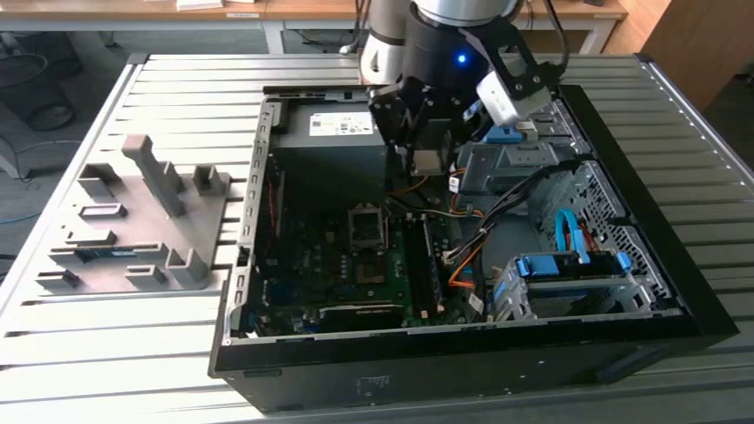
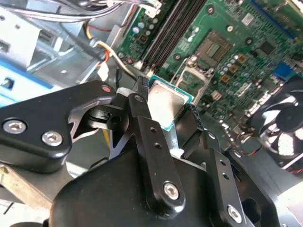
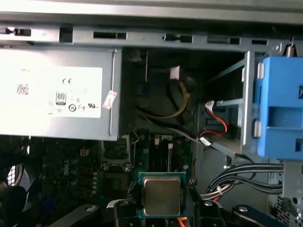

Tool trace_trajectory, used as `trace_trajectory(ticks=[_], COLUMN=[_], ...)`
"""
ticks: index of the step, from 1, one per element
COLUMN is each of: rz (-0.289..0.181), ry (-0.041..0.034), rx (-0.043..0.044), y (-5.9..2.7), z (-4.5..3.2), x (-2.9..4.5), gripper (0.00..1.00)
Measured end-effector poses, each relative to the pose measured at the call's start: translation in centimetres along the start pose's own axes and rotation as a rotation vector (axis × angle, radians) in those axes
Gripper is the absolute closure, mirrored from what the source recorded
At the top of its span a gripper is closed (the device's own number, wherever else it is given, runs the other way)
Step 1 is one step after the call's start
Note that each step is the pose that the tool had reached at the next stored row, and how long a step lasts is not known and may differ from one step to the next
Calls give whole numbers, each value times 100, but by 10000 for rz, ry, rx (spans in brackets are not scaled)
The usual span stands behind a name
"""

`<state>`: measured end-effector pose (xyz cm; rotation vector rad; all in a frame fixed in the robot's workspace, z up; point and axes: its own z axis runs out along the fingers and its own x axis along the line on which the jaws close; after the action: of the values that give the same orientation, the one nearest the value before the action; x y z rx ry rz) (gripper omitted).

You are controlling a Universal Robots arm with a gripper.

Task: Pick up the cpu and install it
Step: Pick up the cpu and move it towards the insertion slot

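My claw (image 2: 168, 109) is closed on the cpu (image 3: 162, 196), pinching 2 opposite edges, its metal lid showing. I hold it in the air over the open case (image 1: 659, 265), above the board (image 2: 236, 56), near the power supply (image 3: 57, 94).

My gripper (image 2: 168, 103) has black fingers (image 2: 147, 137) with a smooth, half-glossy finish. The cpu (image 3: 162, 195) between them has a dull silvery metal lid. The power supply (image 3: 57, 56) is bare grey metal with a white paper label (image 3: 61, 97). The table (image 1: 154, 79) is ribbed, matt metal.
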<state>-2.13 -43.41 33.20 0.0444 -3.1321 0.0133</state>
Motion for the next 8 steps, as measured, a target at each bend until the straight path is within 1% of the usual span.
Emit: trace_trajectory(ticks=[5, 8], rz=[0, 0], ry=[0, 0], rx=[0, 1], y=[-131, -190], z=[75, 124], x=[90, 135], gripper=[53, 53])
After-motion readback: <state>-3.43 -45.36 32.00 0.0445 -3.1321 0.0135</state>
